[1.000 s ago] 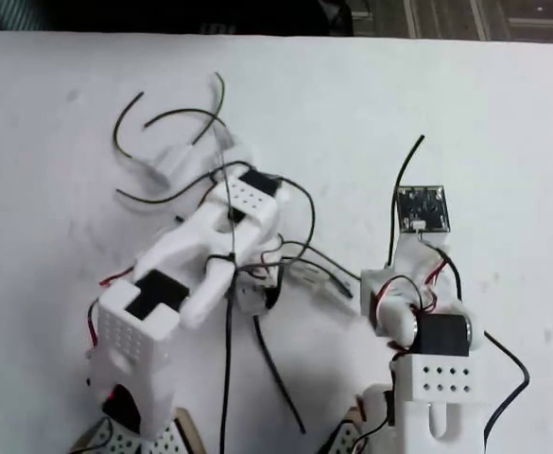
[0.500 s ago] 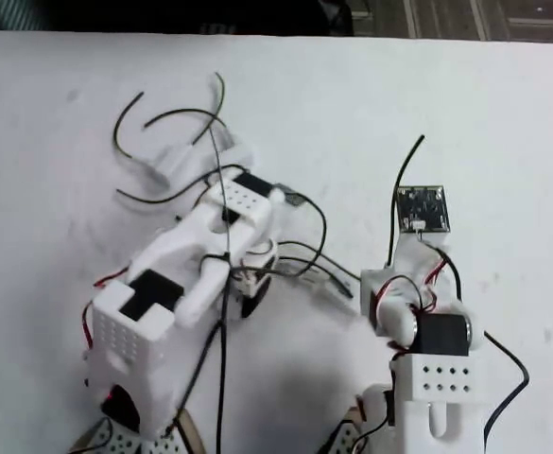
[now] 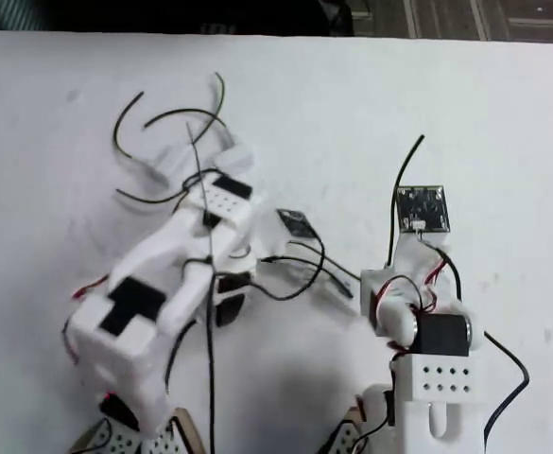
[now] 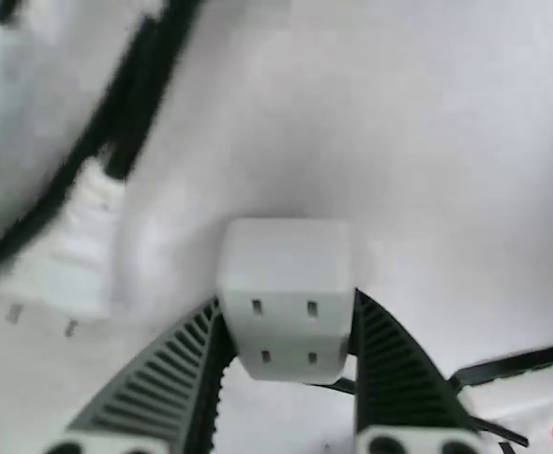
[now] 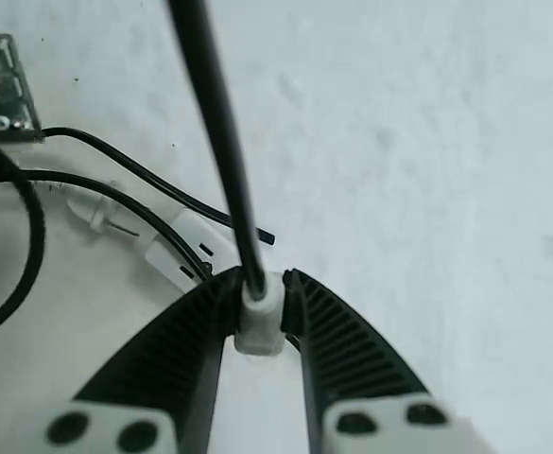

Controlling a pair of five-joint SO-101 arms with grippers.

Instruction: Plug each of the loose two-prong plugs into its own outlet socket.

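The left gripper (image 4: 285, 314) has its jaws closed against the two sides of a white block (image 4: 285, 270) that rests on the table (image 4: 446, 123). The block's face shows two pairs of slots, both empty. A loose plug (image 4: 66, 260) lies just beside the block, apart from it, with its black lead running away. Towards the middle of the table, a spare plug (image 5: 177, 251) lies flat among thin black wires, near the right arm but untouched. The right gripper (image 5: 260, 284) is clamped on a held plug (image 5: 257, 323), whose cable (image 5: 215, 142) rises straight up out of the jaws. Its prongs are hidden, so I cannot tell which way they point. Judging by this, the step in hand is the first mating: socket steadied on one side, plug ready on the other, and nothing seated yet. The high view shows the two arms well apart, so the next move calls for carrying the held plug across to the block. The prongs then need to be turned square to one slot pair and pressed in while the left jaws brace the block against sliding.
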